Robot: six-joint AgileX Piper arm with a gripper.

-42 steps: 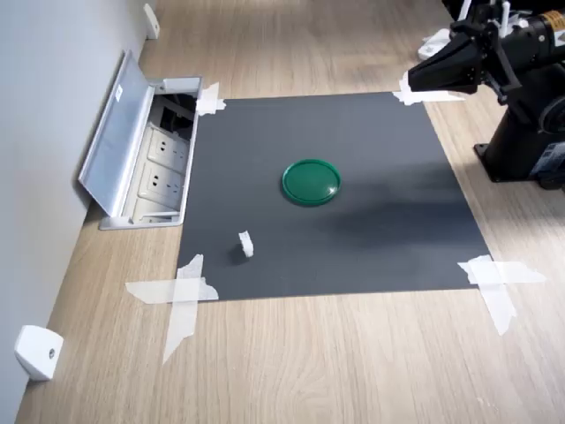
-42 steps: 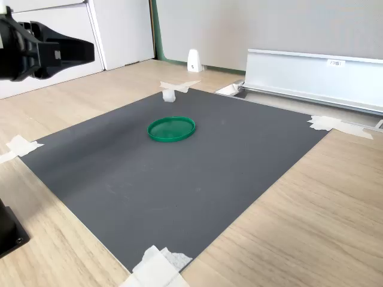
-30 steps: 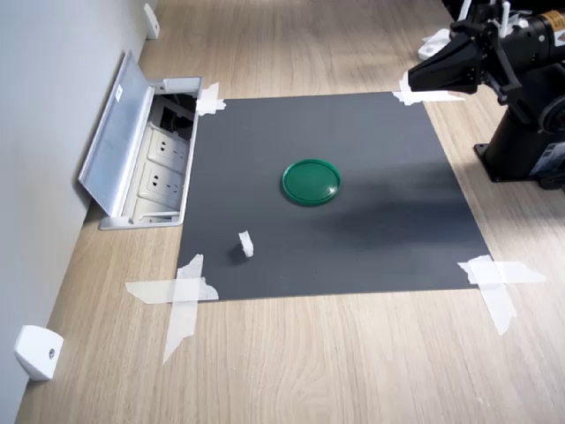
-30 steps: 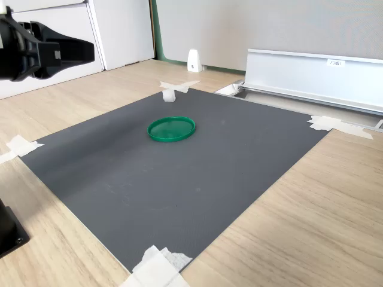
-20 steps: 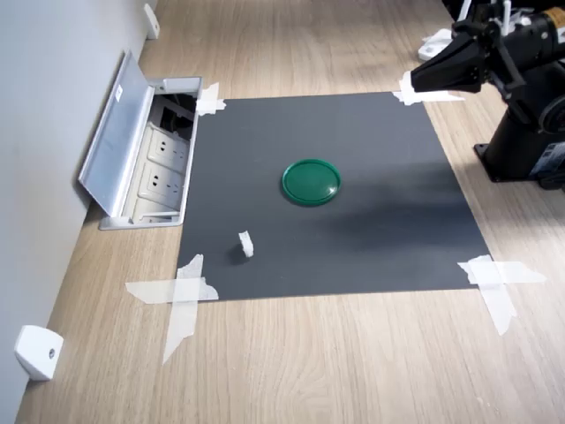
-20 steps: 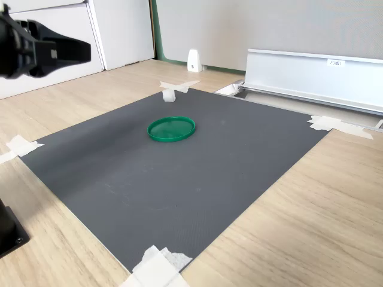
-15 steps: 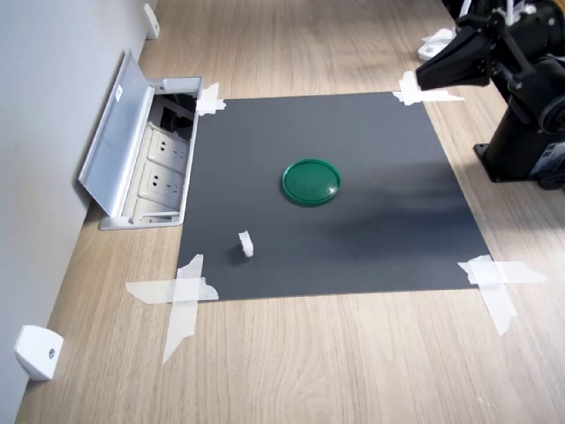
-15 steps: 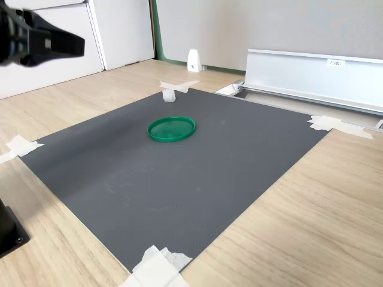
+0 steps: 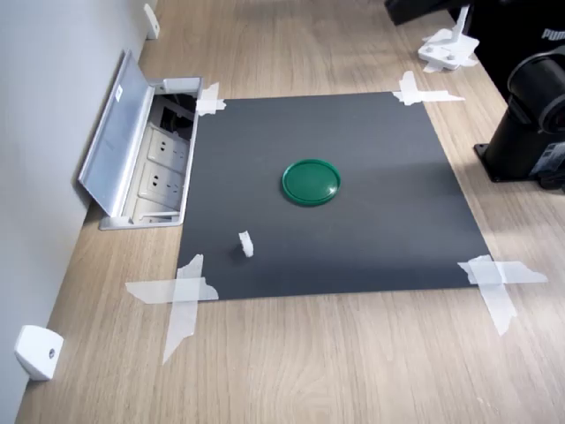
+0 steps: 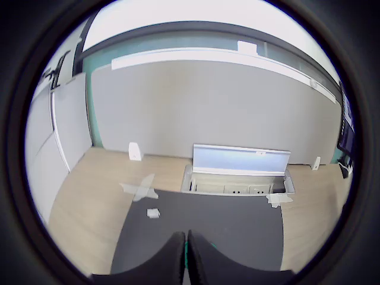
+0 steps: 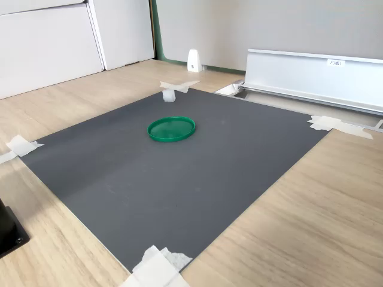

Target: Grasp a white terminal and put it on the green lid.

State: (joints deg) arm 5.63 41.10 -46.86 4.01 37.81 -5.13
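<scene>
Suddenly the arm is up and away: a moment ago the end effector (image 10: 184,261) hung near the far right corner of the dark mat (image 9: 371,221) in the first exterior view and at the upper left, off the mat, in the second, and now it has lifted out of the second exterior view altogether, leaving only a dark sliver at the first exterior view's top edge. Through the wrist view its two tips sit pressed together, closed on nothing. The white terminal (image 9: 246,243) stands untouched on the mat near a taped corner, well apart from the green lid (image 9: 311,181), which lies bare at the mat's middle. So nothing is grasped yet; I'd judge this a high repositioning before reaching toward the terminal, and those tips must part first.
</scene>
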